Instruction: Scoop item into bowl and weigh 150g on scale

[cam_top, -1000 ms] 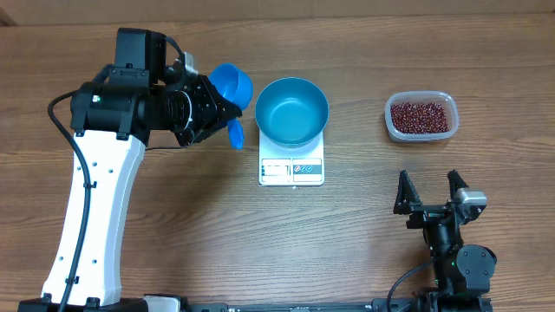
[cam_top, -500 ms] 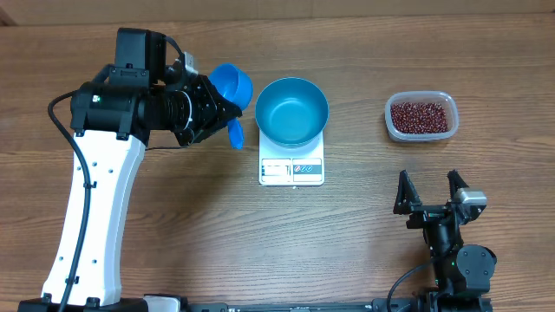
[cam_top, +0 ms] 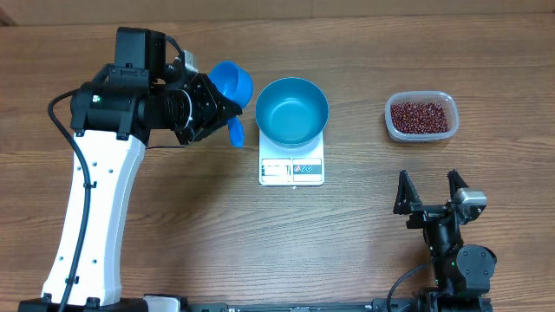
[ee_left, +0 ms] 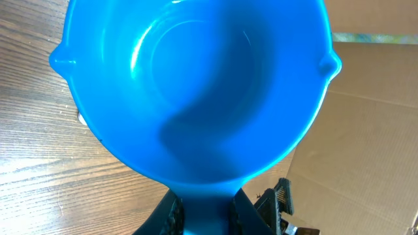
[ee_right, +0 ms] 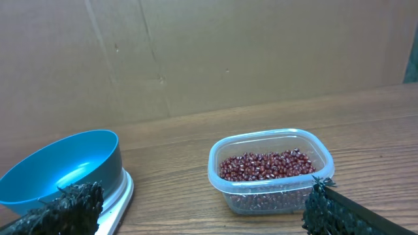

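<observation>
At bench centre, bowl [cam_top: 291, 110] sitting empty on scale [cam_top: 291, 165]; beans [cam_top: 421, 116] lying in tub [cam_top: 421, 132] near right edge; left gripper [cam_top: 227, 115] clamping scoop [cam_top: 231, 84] handle; right gripper [cam_top: 429, 192] standing wide, holding nothing

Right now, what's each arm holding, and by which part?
Left gripper holds the small blue plastic scoop by its handle, fingers clamped just below the cup. Right gripper is open, holding nothing.

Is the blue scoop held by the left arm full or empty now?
Empty. The left wrist view shows the scoop with a bare blue inside; all beans lie in the clear tub.
</observation>
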`<action>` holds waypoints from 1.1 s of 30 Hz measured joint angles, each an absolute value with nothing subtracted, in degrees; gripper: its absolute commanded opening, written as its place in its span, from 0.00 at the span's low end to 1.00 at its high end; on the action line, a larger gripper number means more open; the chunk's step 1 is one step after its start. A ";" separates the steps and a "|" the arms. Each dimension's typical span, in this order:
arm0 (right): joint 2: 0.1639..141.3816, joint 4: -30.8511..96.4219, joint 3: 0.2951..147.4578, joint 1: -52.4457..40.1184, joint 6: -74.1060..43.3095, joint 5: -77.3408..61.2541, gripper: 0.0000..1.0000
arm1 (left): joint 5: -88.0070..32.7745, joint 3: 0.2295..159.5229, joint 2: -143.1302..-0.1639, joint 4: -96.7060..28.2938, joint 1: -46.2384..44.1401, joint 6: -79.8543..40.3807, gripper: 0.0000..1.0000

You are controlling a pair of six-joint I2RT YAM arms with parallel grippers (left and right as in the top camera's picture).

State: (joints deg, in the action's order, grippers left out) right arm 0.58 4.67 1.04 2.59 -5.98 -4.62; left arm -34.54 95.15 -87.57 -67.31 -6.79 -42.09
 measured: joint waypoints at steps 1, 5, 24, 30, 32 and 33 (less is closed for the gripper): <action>0.58 4.67 1.04 2.59 -5.98 -4.62 1.00 | -34.54 95.15 -87.57 -67.31 -6.79 -42.09 0.04; 0.58 4.64 1.04 2.59 -5.98 -4.62 1.00 | -34.54 95.15 -87.57 -67.48 -6.79 -42.09 0.04; 0.58 3.07 1.04 2.59 -5.96 -5.39 1.00 | -39.35 95.15 -87.57 -70.74 -6.79 -48.05 0.04; 0.58 5.78 1.19 2.59 -7.44 -7.51 1.00 | -41.58 95.15 -87.57 -71.02 -6.79 -51.13 0.04; 0.62 8.51 2.39 2.59 -8.43 -7.68 1.00 | -41.87 95.15 -87.57 -71.13 -6.79 -51.57 0.04; 0.67 10.33 3.75 2.59 -8.82 -7.70 1.00 | -41.95 95.15 -87.57 -71.13 -6.79 -51.86 0.04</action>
